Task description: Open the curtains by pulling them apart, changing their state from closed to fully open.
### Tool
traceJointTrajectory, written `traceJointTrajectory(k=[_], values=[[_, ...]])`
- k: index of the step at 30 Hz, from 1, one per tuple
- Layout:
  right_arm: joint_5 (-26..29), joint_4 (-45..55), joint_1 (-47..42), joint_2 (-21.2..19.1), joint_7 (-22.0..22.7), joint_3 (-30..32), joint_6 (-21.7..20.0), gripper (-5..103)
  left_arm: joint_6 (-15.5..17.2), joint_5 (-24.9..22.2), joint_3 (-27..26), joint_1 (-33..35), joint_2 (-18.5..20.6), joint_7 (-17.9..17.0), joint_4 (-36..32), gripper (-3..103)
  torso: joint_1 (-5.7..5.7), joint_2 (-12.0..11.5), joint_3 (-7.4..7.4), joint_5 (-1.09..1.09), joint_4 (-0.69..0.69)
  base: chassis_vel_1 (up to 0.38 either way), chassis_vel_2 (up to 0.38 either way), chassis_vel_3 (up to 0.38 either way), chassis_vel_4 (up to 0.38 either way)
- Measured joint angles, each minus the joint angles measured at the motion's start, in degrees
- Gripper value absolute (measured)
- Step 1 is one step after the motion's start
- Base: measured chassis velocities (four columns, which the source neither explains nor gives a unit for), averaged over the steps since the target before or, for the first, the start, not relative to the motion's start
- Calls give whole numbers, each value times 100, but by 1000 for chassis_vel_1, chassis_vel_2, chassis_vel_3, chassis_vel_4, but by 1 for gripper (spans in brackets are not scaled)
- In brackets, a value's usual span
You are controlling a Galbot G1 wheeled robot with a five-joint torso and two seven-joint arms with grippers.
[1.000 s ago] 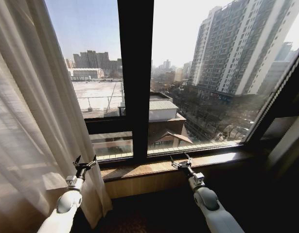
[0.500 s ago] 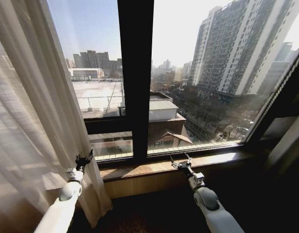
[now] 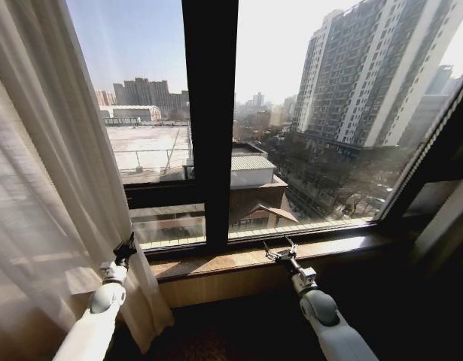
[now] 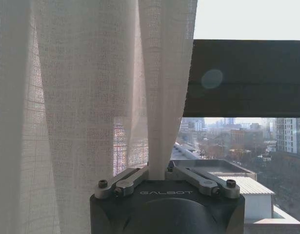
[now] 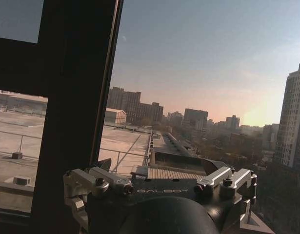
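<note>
1. The curtains hang as a sheer cream pleated panel gathered at the left edge of the window, leaving the glass to its right uncovered.
2. The left gripper sits at the curtain's inner edge, just above the left end of the windowsill; in the left wrist view its fingers are pinched together on a fold of the fabric.
3. The right gripper hovers over the middle of the windowsill, to the right of the dark window frame post, its fingers spread apart and holding nothing.
4. The right gripper is well apart from the curtains.
</note>
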Motion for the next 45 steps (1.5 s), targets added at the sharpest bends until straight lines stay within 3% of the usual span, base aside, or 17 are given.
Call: traceJointTrajectory(k=[12,24,45], values=[[0,0,0,0,0,0,0,100,-10,-6,-109,78,59,-106,-4,0,0,0,0,0,0,13,5,-16,-1],[0,0,0,0,0,0,0,100,-110,2,-121,106,69,-106,50,0,-1,1,-1,-1,1,224,104,-209,-110],[0,0,0,0,0,0,0,100,-226,1,-145,167,101,-130,-9,0,0,0,0,1,0,335,328,-343,-315]])
